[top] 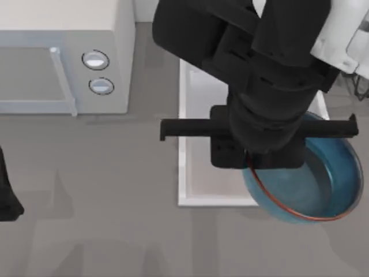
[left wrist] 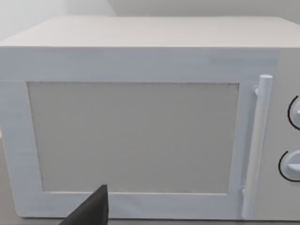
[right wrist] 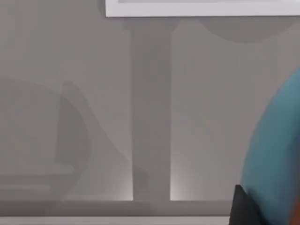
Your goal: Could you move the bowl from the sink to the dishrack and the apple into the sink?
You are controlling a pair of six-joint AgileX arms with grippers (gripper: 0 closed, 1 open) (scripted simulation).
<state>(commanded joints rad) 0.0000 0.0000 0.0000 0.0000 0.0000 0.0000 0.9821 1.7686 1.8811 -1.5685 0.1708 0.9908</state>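
My right gripper point(top: 251, 164) is shut on the near-left rim of the blue bowl point(top: 323, 184), and the bowl hangs above the right end of the white sink point(top: 182, 173). My right arm hides much of the basin. In the right wrist view the bowl's blue wall point(right wrist: 276, 154) sits beside one black finger point(right wrist: 239, 206), with the sink's white rim point(right wrist: 201, 9) farther off above grey table. The apple is hidden or out of view, and only a bit of the dishrack shows at the right edge of the top view. My left gripper point(top: 7, 199) is parked at the table's left edge.
A white microwave point(top: 63, 57) with two round knobs stands at the back left, and its door point(left wrist: 140, 131) faces the left wrist camera. Bare grey table lies in front of the sink and the microwave.
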